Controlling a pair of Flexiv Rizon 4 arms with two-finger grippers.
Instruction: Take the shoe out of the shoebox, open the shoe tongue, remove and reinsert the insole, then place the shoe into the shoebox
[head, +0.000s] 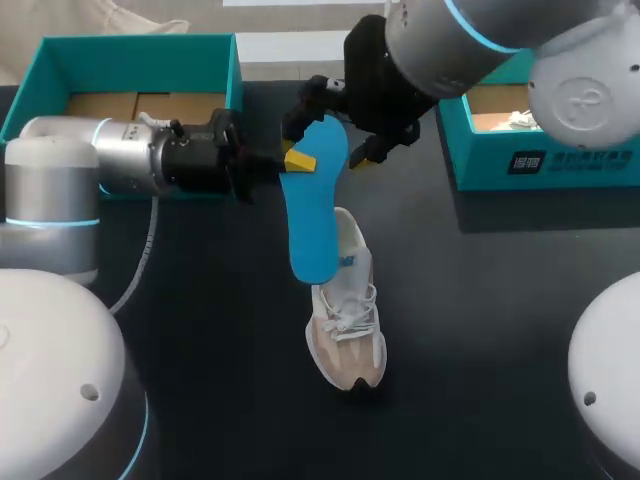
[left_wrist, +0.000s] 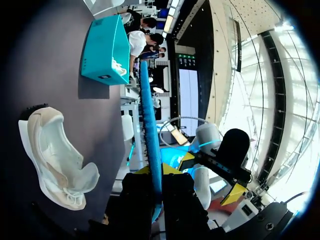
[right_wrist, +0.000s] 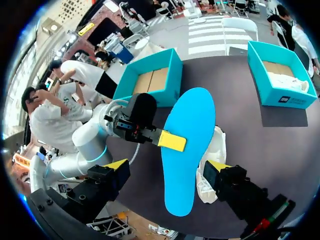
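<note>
Pinched between your left gripper's (left_wrist: 156, 170) yellow tips, the blue insole (head: 312, 215) hangs over the shoe's (head: 345, 320) heel, mid-table (head: 500, 300). Your right gripper (right_wrist: 167, 165) stands spread on either side of it, not gripping. For reinsertion, steer the insole's lower end into the shoe's mouth. The shoe looks loose and may slide.

The left gripper (head: 300, 160) holds the blue insole (head: 312, 215) by its far end, above the pale shoe (head: 347, 325) lying on the dark table (head: 480, 330).
</note>
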